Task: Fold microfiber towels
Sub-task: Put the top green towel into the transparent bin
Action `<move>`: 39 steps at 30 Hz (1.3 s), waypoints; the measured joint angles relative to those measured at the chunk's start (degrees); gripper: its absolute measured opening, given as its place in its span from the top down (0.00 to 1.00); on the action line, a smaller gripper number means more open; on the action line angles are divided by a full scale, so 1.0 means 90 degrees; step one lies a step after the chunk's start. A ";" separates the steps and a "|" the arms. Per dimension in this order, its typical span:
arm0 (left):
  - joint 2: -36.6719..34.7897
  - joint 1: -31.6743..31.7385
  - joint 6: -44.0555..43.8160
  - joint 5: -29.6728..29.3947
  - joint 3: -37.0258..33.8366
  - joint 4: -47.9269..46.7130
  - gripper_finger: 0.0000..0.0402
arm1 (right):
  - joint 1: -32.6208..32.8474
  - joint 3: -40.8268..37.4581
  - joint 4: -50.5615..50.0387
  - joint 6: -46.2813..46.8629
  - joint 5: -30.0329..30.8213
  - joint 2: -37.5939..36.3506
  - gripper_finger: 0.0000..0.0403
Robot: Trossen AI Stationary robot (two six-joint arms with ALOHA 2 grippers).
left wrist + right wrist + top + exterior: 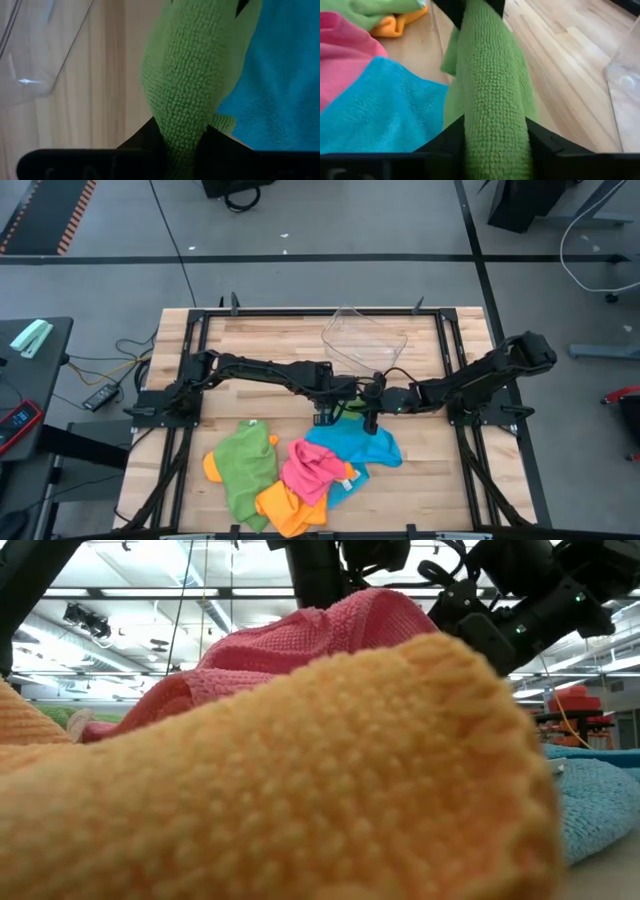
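The left hand (322, 417) and the right hand (370, 423) each pinched an end of one green towel (492, 100), stretched between them above the sky-blue towel (362, 444) on the surface (440, 480), probably to spread it for folding.

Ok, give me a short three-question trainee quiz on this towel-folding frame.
1. True or false: the clear plastic tray holds a towel.
2. Which soft towel lies beneath both grippers? A pink towel; B sky-blue towel; C orange towel.
3. What colour is the bunched microfiber cloth that the left gripper and right gripper both pinch in their jaws?
Key: 1 false; 2 B; 3 green.
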 joint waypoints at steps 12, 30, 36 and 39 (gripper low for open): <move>-0.0071 -0.0098 0.0011 0.0027 0.0004 -0.0033 0.63 | 0.0036 0.0000 -0.0249 -0.0210 -0.0004 -0.0143 0.85; -0.0979 -0.0653 -0.0029 -0.0029 -0.1563 0.0856 0.57 | 0.0323 0.0936 -0.2256 -0.0435 -0.0214 -0.0331 0.86; -0.1638 -0.0669 -0.0308 -0.0025 -0.2598 0.1934 0.55 | 0.0459 0.1181 -0.2809 -0.0389 -0.0214 -0.0412 0.86; -0.1941 -0.0672 -0.0366 -0.0026 -0.2949 0.2215 0.51 | 0.0459 0.1345 -0.3104 -0.0335 -0.0214 -0.0424 0.86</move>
